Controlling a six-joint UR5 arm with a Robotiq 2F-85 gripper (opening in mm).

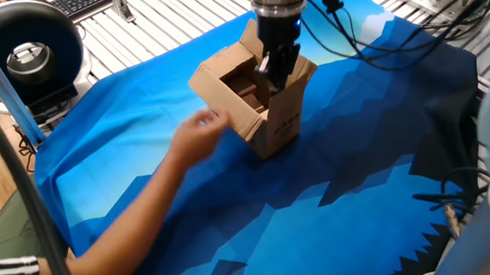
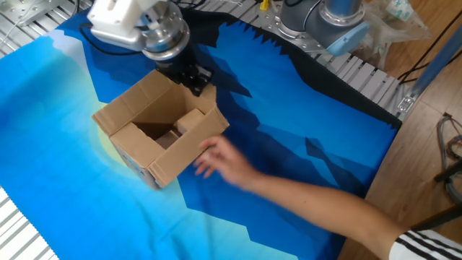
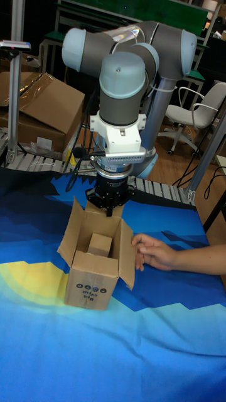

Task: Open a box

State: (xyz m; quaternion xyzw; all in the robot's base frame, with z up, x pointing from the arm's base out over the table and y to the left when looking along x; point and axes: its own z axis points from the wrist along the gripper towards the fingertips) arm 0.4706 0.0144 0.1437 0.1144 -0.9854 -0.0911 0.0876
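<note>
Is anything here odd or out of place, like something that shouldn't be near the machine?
Yes: a person's hand reaches in beside the box while the gripper works at its far flap. The box itself stands upright with flaps open, undamaged.

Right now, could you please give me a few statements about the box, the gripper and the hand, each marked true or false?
1. The box has its top flaps open. True.
2. The gripper hangs far from the box, over bare cloth. False: it is at the box's rim.
3. A person's hand is near the box. True.
4. The box lies on its side. False: it stands upright, opening up.
5. The blue cloth lies under the box. True.
</note>
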